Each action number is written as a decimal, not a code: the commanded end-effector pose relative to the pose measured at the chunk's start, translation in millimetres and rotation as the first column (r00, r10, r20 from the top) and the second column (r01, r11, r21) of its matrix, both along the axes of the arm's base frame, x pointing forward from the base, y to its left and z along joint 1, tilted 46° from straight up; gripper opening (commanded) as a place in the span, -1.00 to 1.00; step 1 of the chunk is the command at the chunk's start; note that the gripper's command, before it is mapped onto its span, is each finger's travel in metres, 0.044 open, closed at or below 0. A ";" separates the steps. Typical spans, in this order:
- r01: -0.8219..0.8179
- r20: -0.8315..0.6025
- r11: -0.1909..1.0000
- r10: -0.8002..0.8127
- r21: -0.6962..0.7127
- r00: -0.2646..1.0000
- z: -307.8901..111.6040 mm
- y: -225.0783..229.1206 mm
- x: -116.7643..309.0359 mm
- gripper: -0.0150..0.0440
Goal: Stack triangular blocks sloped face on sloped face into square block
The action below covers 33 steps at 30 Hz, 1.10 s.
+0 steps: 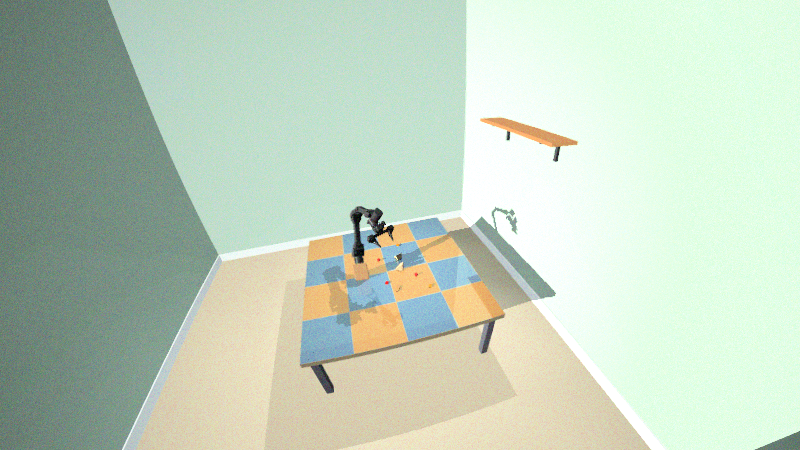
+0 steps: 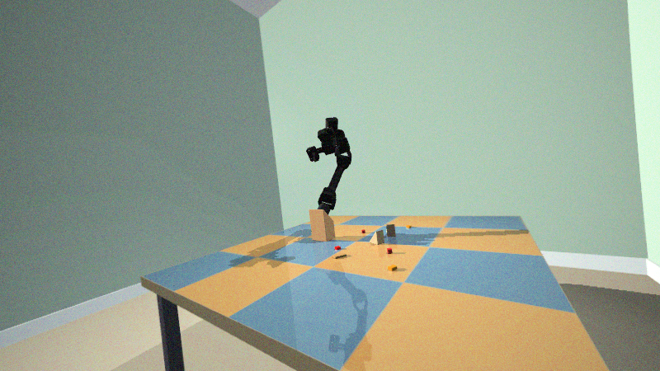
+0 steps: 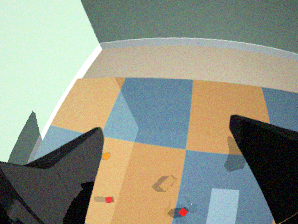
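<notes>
A cream triangular block (image 1: 399, 266) (image 2: 377, 237) rests on the table near its middle, its slope facing left in the exterior view. A second small block (image 1: 397, 257) (image 2: 390, 230), with a dark grey-brown face showing, stands just behind it and apart from it. Its slope cannot be made out. My gripper (image 1: 386, 242) (image 3: 168, 127) is wide open and empty, raised high above the table. Both blocks lie outside the wrist view.
Red bits (image 1: 416, 274) (image 2: 337, 248) (image 3: 183, 212), yellow-orange bits (image 1: 431, 285) (image 2: 392, 268) (image 3: 106, 156) and a thin flat piece (image 1: 398, 288) (image 2: 339, 255) (image 3: 164, 183) lie scattered around the blocks. The arm's tan pedestal (image 1: 360, 271) (image 2: 321, 226) stands left of them. A shelf (image 1: 528, 132) hangs on the wall.
</notes>
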<state>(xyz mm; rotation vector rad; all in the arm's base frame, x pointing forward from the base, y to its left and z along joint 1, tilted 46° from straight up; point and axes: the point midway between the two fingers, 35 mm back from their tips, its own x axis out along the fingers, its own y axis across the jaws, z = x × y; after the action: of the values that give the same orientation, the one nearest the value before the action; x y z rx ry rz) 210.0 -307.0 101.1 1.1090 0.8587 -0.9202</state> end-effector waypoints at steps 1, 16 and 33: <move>-0.161 0.016 0.973 0.161 0.163 0.987 -14.1 48.0 43.5 1.00; -0.465 0.094 0.517 0.591 0.719 0.801 -28.5 268.0 124.4 1.00; -0.292 0.078 0.214 0.670 0.932 0.739 -14.6 382.7 126.4 1.00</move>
<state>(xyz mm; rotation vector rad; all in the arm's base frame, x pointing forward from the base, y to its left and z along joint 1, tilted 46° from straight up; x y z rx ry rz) 335.6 72.6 86.5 1.4212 2.0553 0.0621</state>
